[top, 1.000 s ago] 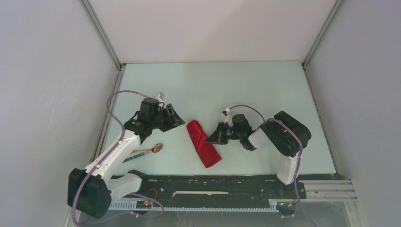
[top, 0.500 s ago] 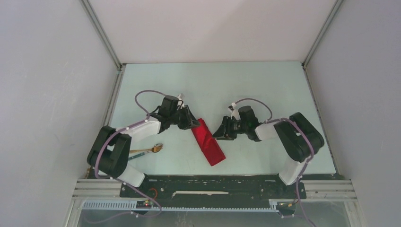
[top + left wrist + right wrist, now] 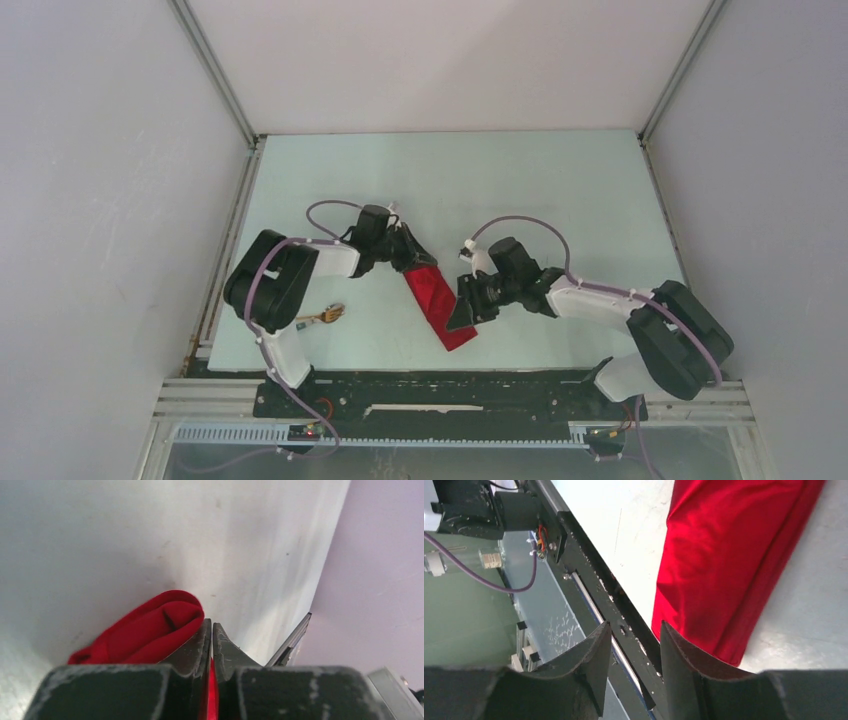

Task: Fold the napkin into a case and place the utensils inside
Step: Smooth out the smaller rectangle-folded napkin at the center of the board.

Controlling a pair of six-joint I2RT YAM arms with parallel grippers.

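Napkin [image 3: 437, 300]: bright red cloth, folded into one narrow long strip.
Napkin place: it lies flat on the pale table [image 3: 540, 190], between the two arms and slanted. The far end points toward the left arm, and the near end is close to the front edge of the table.
Napkin surface: soft and smooth, with no pattern. In the right wrist view a long fold runs along its length and the near end has a rounded corner.
Napkin far end: in the left wrist view it curls up into a rounded loop with a small dark crease in it.
Left gripper [image 3: 210, 626]: it is at the far end of the napkin. Its fingers [image 3: 195, 647] are pressed almost together, and a thin line of red cloth shows between them, so it pinches the napkin there.
Right gripper [image 3: 631, 630]: it is low over the near half of the napkin, at its right side. Its fingers [image 3: 591, 650] stand apart, and in the gap I see only the black rail [image 3: 594, 572], so it holds nothing.
Napkin and right gripper: the cloth is just beside one finger; I cannot tell if they touch.
Fork [image 3: 325, 316]: light-brown wood, on the table by the left arm's base, well apart from the napkin.
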